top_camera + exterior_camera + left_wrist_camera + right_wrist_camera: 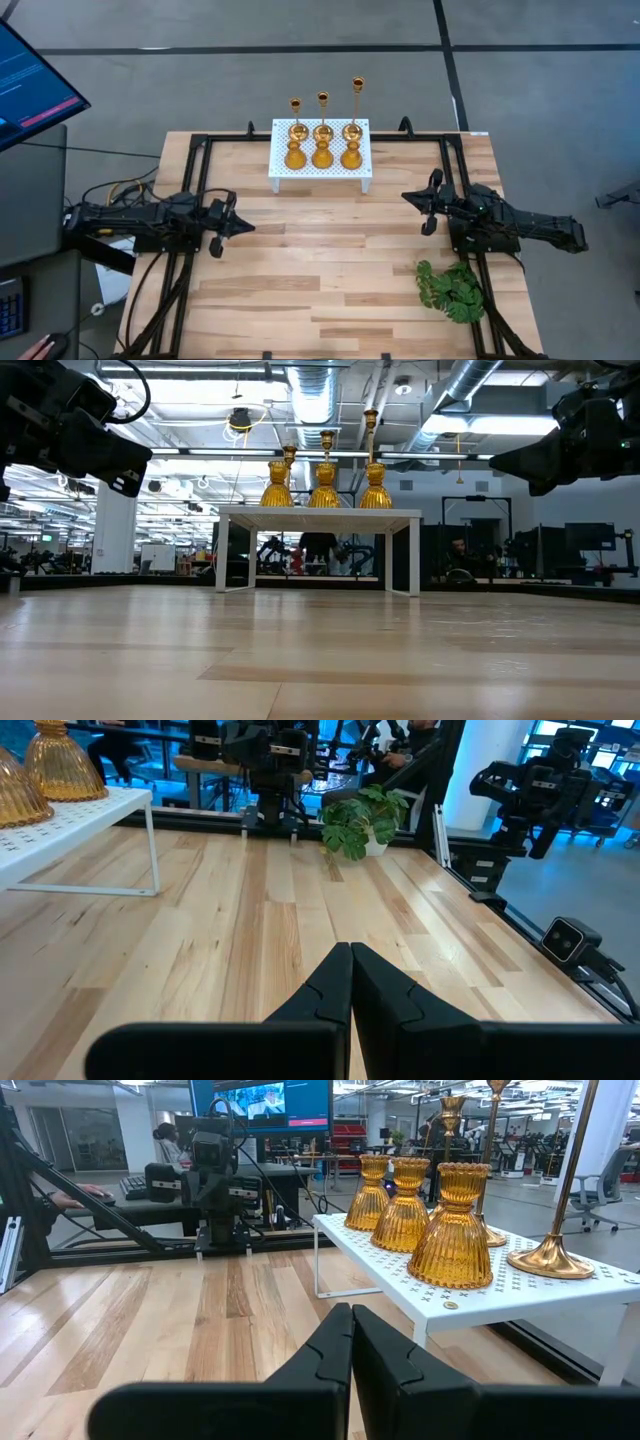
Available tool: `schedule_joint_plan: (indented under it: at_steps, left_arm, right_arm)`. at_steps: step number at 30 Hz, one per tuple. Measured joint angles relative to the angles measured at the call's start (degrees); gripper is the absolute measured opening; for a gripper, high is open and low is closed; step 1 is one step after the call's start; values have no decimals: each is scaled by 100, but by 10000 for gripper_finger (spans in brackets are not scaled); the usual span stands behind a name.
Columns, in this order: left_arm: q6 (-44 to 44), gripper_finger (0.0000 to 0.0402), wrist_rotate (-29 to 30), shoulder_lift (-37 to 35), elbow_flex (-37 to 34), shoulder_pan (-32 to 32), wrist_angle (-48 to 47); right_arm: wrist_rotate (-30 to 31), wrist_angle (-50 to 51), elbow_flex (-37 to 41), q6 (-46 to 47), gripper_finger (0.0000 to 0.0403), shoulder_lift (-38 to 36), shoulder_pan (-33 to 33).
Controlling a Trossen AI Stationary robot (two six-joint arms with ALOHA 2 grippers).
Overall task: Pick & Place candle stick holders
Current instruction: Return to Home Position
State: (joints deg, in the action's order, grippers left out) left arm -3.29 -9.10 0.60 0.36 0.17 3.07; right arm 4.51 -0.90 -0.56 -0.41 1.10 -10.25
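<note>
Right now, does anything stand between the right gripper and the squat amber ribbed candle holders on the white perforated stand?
Nothing visible does. Only bare wooden table lies between the right gripper and the squat amber ribbed candle holders on the white perforated stand. The green leafy plant sits beside the right arm, away from the stand.

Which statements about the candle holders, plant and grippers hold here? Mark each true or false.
1. All six gold candle stick holders stand on the white perforated stand. True.
2. The slim brass sticks form the row nearer the arms. False: the slim brass sticks stand behind the squat amber holders.
3. The left gripper is shut, empty. True.
4. The green leafy plant lies beside the left arm. False: the green leafy plant lies by the right arm.
5. The right gripper grips a holder. False: the right gripper is shut, empty.
</note>
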Motion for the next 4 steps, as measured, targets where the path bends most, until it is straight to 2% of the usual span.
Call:
schedule_joint_plan:
  at_steps: [4]
  left_arm:
    - [0,6,0,0,-1,0,0]
  right_arm:
    - [0,2,0,1,0,0,-2]
